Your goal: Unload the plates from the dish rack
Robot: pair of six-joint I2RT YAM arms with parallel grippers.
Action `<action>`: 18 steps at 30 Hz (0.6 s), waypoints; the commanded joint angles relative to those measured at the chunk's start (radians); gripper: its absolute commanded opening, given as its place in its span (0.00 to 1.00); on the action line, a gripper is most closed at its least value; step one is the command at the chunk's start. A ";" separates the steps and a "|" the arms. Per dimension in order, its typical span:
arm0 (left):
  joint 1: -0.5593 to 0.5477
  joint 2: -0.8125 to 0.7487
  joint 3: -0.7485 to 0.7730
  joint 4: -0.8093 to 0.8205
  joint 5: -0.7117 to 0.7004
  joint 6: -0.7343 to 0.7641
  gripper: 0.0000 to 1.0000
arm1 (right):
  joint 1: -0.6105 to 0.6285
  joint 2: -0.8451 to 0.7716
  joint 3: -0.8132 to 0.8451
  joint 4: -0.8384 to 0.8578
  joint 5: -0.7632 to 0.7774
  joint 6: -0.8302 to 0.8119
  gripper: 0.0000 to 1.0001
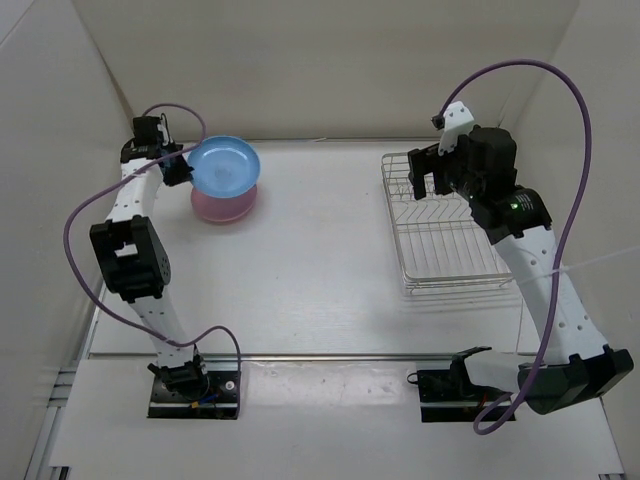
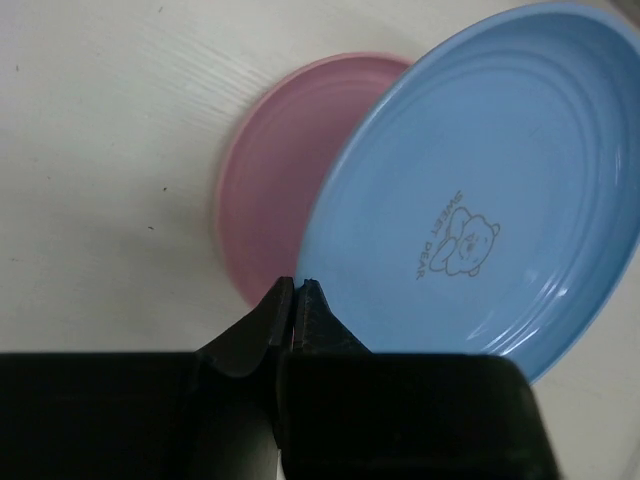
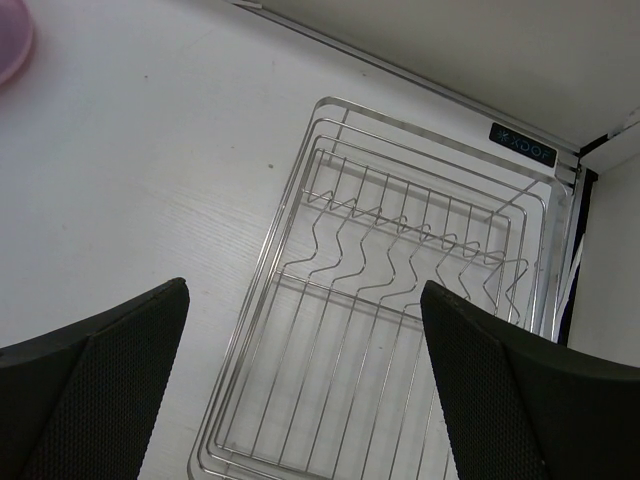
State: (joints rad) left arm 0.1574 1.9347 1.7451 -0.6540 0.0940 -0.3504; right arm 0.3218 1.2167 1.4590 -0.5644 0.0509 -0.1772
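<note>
The white table (image 1: 330, 260) is boxed in by pale walls on three sides. A broad stretch of tabletop lies between the plates at the far left and the dish rack (image 1: 440, 250) at the far right. The rack sits close to the right wall and the back edge. From above, the right arm (image 1: 540, 280) covers its far right corner. In the right wrist view its wire rim is cut off at the bottom.

Both plates are well apart from the rack. The pink plate (image 1: 222, 207) lies flat on the table, with the tilted blue plate (image 1: 225, 166) covering much of it. I cannot tell whether the two touch. The right wrist view catches only a sliver of pink in its top left corner.

The left gripper (image 1: 183, 165) is pinched tight on the blue plate's near rim, and its dark fingers hide that bit of the edge. The right gripper (image 1: 428, 172) hangs over the rack with its jaws spread wide and holds nothing.

The blue plate's centre carries a small bear drawing (image 2: 460, 245) with the words "SWEET BEAR" beside it. A dark tag (image 3: 522, 145) just beyond the rack's far end has pale lettering too small to read with certainty.
</note>
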 commanded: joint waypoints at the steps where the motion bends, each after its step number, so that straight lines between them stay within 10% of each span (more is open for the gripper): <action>1: 0.030 0.039 0.068 -0.032 0.044 -0.035 0.11 | 0.000 -0.020 -0.011 0.049 0.001 -0.011 1.00; 18: 0.097 0.236 0.153 -0.078 0.147 0.001 0.11 | 0.000 -0.029 -0.020 0.049 -0.017 -0.030 1.00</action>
State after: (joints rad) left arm 0.2348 2.1719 1.8851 -0.7231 0.1925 -0.3561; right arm 0.3218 1.2121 1.4414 -0.5575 0.0448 -0.1928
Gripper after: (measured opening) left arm 0.123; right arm 0.998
